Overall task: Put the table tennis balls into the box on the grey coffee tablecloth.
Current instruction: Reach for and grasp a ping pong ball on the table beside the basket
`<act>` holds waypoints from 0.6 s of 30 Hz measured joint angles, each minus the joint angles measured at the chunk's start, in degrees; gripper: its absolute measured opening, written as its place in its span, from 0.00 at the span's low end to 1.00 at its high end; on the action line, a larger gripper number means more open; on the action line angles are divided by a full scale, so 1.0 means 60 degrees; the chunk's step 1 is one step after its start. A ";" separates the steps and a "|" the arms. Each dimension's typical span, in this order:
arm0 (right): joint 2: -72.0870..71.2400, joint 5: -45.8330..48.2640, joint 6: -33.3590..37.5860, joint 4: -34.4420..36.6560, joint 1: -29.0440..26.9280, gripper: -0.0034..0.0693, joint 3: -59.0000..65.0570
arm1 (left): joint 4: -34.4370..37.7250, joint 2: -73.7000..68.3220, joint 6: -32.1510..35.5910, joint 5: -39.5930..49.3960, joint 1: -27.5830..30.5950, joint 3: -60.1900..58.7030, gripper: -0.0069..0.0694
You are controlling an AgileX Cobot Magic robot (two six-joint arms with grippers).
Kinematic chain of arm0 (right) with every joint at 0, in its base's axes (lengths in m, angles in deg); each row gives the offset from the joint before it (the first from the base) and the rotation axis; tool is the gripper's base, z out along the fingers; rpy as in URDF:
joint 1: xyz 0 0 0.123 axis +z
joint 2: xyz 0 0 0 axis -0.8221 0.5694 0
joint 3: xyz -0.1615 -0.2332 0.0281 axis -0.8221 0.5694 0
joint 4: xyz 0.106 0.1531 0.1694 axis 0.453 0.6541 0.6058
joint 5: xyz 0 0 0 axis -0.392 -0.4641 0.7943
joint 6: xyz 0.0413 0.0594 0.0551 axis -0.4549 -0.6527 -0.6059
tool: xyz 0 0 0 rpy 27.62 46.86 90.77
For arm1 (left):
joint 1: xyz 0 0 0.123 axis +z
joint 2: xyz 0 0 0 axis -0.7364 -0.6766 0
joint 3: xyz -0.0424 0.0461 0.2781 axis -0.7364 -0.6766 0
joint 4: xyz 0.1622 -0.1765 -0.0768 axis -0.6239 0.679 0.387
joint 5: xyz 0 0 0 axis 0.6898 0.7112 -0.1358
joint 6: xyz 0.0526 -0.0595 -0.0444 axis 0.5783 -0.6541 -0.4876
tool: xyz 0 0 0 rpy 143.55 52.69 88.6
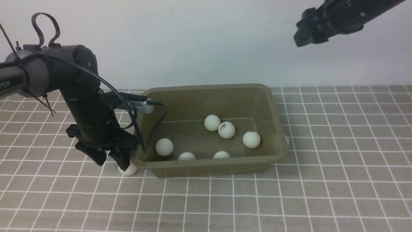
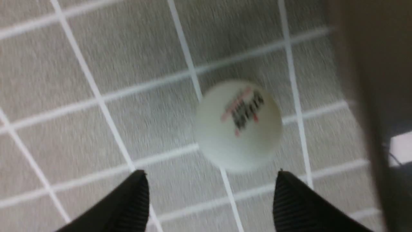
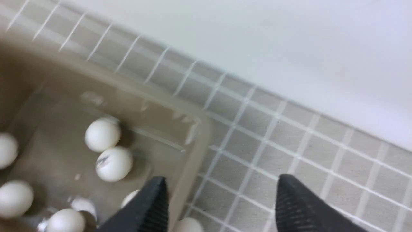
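Left pincer (image 1: 112,162), spread open, hangs over a ball (image 1: 128,170) just beside the box (image 1: 209,168) wall.

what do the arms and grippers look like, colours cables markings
Both arms are matte black. The left arm has a rounded grey-black joint with partial white lettering, black cables looping along it, and a small silver-grey box. The left gripper and right gripper have ribbed, black, wedge-shaped fingers. The right arm shows no markings.

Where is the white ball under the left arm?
Front view: the small white ball lies on the grey grid-lined cloth, beside the olive-brown plastic tub's near-left corner, beneath the left pincer.
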 joint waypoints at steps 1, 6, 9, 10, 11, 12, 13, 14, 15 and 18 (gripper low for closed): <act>-0.0046 -0.0001 -0.0044 0.0000 -0.0128 0.56 0.0000 | 0.0009 -0.0067 0.0025 -0.0215 0.0000 0.0000 0.73; -0.0054 0.0039 -0.0131 0.0035 -0.0593 0.54 0.0000 | 0.0308 -0.0322 0.0049 -0.0737 0.0000 0.0000 0.75; -0.0054 0.0041 -0.0143 0.0154 -0.0705 0.54 0.0000 | 0.0330 -0.0532 0.0049 -0.0814 -0.0010 0.0000 0.72; -0.0054 0.0049 -0.0143 0.0153 -0.0706 0.54 0.0000 | 0.0321 -0.0606 0.0049 -0.0825 -0.0010 0.0000 0.70; -0.0054 0.0049 -0.0143 0.0153 -0.0706 0.54 0.0000 | 0.0311 -0.0675 0.0049 -0.0825 -0.0010 0.0000 0.67; -0.0046 0.0077 -0.0143 0.0185 -0.0706 0.54 0.0000 | 0.0353 -0.0711 0.0049 -0.0804 -0.0001 0.0000 0.58; -0.0034 0.0116 -0.0143 0.0219 -0.0706 0.54 0.0000 | 0.0349 -0.0714 0.0049 -0.0804 -0.0001 0.0000 0.54; 0.0000 0.0197 -0.0143 0.0229 -0.0706 0.54 0.0000 | 0.0314 -0.0714 0.0049 -0.0786 -0.0001 0.0032 0.54; 0.0045 0.0266 -0.0143 0.0229 -0.0706 0.54 0.0000 | 0.0261 -0.0714 0.0049 -0.0737 -0.0001 0.0059 0.55; 0.0313 0.0733 -0.0219 0.0137 -0.0713 0.54 0.0000 | -0.0306 -0.0530 -0.0270 -0.0362 -0.0001 0.0389 0.56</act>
